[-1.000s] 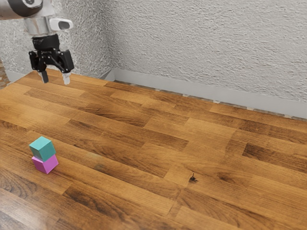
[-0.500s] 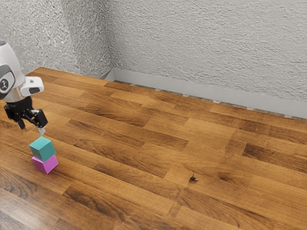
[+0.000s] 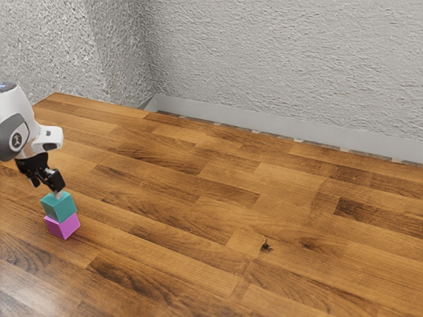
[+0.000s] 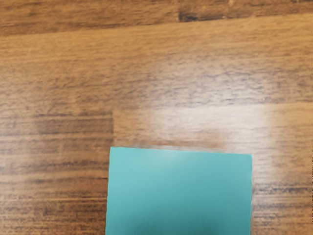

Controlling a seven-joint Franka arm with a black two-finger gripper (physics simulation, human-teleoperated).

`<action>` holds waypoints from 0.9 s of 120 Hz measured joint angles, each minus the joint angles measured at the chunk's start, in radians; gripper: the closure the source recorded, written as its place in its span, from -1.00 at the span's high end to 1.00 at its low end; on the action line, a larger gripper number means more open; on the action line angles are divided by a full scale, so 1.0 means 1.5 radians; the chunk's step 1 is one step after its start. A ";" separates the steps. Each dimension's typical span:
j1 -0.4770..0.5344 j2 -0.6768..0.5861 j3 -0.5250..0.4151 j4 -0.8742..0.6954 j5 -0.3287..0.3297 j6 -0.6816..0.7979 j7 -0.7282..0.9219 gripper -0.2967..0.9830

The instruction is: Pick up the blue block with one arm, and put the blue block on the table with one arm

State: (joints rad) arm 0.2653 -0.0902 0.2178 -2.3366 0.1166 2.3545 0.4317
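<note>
looking across a glossy plank-patterned table (image 3: pixel 198 198) to rough pale walls (image 3: pixel 277 59) on the far side. at the exterior view's left, just below the gripper (image 3: pixel 46 190) with fingers spread wide, the blue block (image 3: pixel 59 209), sitting on a magenta block (image 3: pixel 64 228). teal-toned, flat-faced, crisp-edged, darkening across the top.

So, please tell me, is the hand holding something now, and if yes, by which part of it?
Nothing is held: the hand is open, close to the top of the teal cube, which rests on the magenta cube.
</note>
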 joint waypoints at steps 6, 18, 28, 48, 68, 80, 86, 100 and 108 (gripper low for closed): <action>-0.004 0.006 0.000 0.000 -0.002 0.007 0.010 0.49; -0.011 0.019 0.000 0.001 -0.007 0.020 0.027 0.49; -0.014 0.026 -0.001 0.001 -0.013 0.029 0.039 0.49; -0.014 0.046 0.000 0.001 -0.035 0.042 0.059 0.49; -0.009 0.053 0.000 0.000 -0.045 0.048 0.074 0.49; -0.006 0.060 0.001 0.001 -0.047 0.050 0.082 0.49; -0.004 0.065 0.002 0.003 -0.048 0.051 0.085 0.49; 0.000 0.076 0.003 0.009 -0.049 0.052 0.092 0.49; 0.003 0.088 0.003 0.017 -0.051 0.053 0.095 0.48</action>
State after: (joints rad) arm 0.2693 0.0420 0.2224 -2.3116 0.0404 2.4338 0.5743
